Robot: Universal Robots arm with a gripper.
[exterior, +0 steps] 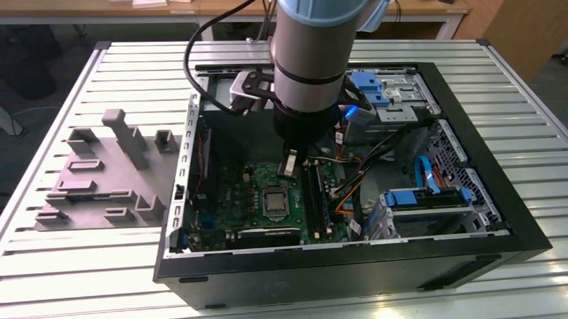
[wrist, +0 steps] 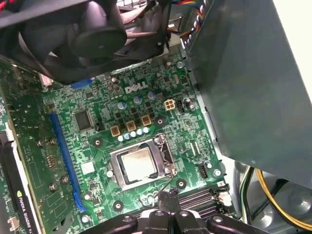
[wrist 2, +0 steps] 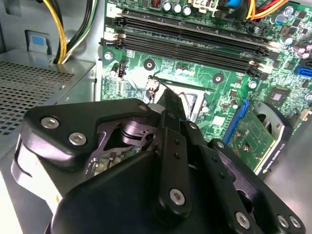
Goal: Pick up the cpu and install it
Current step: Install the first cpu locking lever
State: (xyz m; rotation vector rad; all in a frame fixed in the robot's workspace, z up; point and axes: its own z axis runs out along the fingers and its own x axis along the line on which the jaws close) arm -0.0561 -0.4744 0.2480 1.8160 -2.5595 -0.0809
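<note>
Open computer case (exterior: 497, 219) on a slatted tabletop (exterior: 53, 266), with the arm reaching down into it; the hand (exterior: 289, 163) hangs above the green motherboard (wrist: 97, 141), its fingers drawn narrow with nothing visible between them. The cpu (wrist: 138, 164) lies flat inside the silver socket frame (wrist: 116, 176), just below and ahead of the fingertips (wrist: 168, 197) in the first wrist view, apparently already seated. Risk, as a judgement: any further descent or sideways drift could press the fingertips onto the chip or frame, tilting it and damaging the contacts beneath. The surroundings are crowded: memory slots (wrist 2: 195, 36) run just beside the hand, a graphics card (wrist: 14, 161) stands beyond the socket, a case fan (wrist: 83, 34) farther off, and yellow cables (wrist 2: 58, 29) could snag the wrist. A grey parts fixture (exterior: 102, 176) sits outside the case, right beside it.
</note>
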